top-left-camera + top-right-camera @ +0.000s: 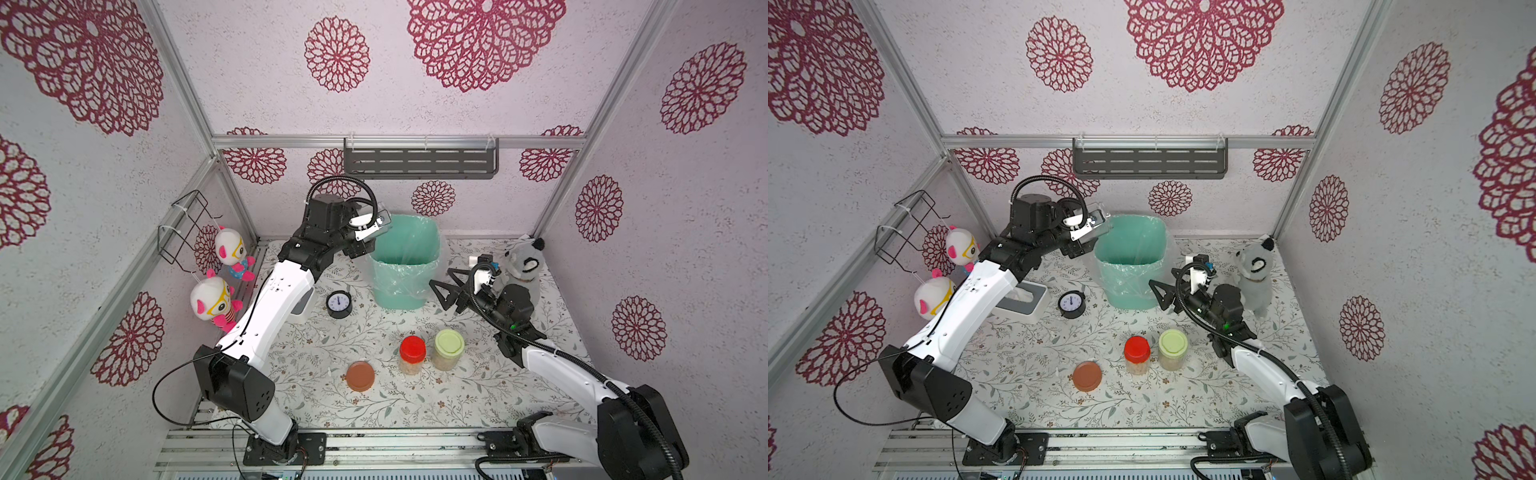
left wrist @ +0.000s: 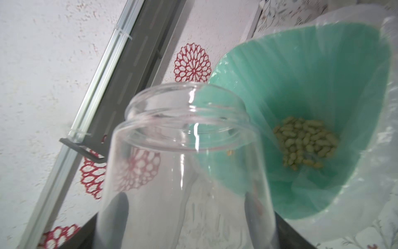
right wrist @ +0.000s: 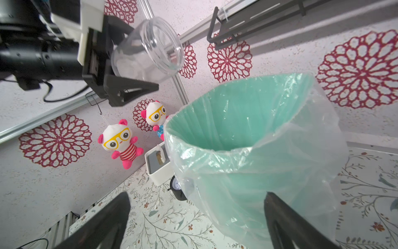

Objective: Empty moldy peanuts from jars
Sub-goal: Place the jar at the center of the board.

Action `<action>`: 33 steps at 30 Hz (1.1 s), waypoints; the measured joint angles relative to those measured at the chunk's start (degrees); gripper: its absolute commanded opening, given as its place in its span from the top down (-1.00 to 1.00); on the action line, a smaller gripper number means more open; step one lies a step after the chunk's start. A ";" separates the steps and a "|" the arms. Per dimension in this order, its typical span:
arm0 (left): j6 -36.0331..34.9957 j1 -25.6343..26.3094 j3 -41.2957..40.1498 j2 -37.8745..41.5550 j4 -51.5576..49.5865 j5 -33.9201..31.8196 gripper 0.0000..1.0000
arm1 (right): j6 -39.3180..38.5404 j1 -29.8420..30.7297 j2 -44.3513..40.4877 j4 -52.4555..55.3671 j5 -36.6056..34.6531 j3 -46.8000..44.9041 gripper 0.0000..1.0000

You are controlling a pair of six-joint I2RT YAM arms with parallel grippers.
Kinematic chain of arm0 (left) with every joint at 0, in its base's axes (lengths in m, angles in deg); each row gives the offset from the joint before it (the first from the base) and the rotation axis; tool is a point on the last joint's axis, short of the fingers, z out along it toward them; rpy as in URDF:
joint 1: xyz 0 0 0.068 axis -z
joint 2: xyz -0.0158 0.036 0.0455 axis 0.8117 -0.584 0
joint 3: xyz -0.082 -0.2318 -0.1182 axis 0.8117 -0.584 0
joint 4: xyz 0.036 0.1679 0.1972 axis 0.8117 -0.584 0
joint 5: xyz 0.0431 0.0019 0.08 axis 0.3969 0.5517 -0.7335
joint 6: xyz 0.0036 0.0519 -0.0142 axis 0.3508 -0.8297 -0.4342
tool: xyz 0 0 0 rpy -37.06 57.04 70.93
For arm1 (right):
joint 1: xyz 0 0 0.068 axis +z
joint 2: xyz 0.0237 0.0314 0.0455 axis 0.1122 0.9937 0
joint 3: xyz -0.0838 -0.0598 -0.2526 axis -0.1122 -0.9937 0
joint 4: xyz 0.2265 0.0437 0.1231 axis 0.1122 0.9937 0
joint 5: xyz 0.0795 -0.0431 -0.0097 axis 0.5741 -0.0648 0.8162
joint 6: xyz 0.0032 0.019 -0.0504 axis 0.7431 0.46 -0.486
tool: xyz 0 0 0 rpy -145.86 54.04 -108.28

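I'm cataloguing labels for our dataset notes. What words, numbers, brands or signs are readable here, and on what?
No text here can actually be read.
On the clock: dial markings, too small and blurred to read.
On the red lid, yellow-green lid and brown-orange lid: plain, no print.
On the empty clear jar: no label.
On the teal bin: no print visible.

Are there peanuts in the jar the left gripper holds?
No, the jar looks clear and empty, while peanuts lie inside the teal bin.
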 measured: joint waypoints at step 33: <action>11.04 -3.54 -16.39 8.76 7.91 36.48 1.00 | 1.20 0.59 16.63 35.69 22.80 38.10 -0.60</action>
